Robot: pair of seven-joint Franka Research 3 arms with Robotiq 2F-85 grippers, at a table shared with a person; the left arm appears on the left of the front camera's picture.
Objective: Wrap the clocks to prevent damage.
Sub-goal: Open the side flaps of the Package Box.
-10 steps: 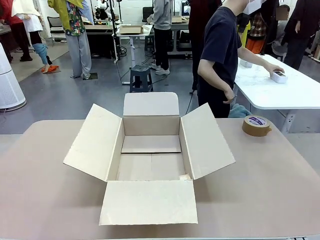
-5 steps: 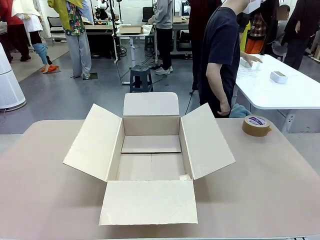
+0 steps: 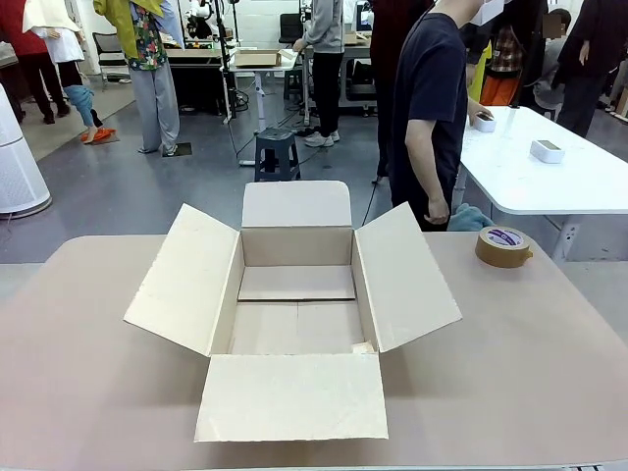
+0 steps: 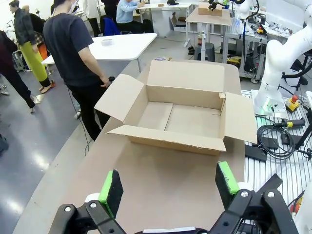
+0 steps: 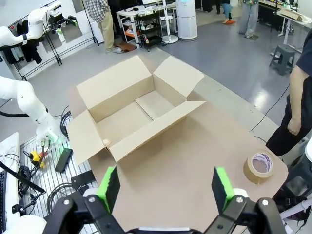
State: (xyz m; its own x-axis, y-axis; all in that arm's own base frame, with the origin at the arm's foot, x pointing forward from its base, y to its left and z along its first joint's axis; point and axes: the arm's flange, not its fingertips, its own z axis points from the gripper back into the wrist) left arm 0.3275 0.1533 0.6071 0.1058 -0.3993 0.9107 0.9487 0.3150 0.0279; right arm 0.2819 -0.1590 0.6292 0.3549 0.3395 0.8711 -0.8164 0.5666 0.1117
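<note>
The clocks are out of view. An open brown cardboard carton (image 3: 294, 304) with nothing inside sits mid-table, flaps spread; it also appears in the left wrist view (image 4: 180, 114) and the right wrist view (image 5: 131, 109). My left gripper (image 4: 168, 187) hangs high over the table's left end, open, nothing between its green pads. My right gripper (image 5: 163, 187) hangs high over the right end, open and holding nothing. A person in a dark T-shirt (image 3: 427, 108) stands beyond the far edge, turned toward a white side table (image 3: 549, 172), one hand on a small white object (image 3: 485, 122) there.
A roll of brown tape (image 3: 503, 246) lies at the table's far right corner, also in the right wrist view (image 5: 259, 167). Another small white box (image 3: 547, 150) lies on the white side table. Bare tabletop surrounds the carton on the left, right and near side.
The person's hand has moved from the white box on the right to the other small white object nearer them on the side table. The carton, the tape and both arms have stayed put.
</note>
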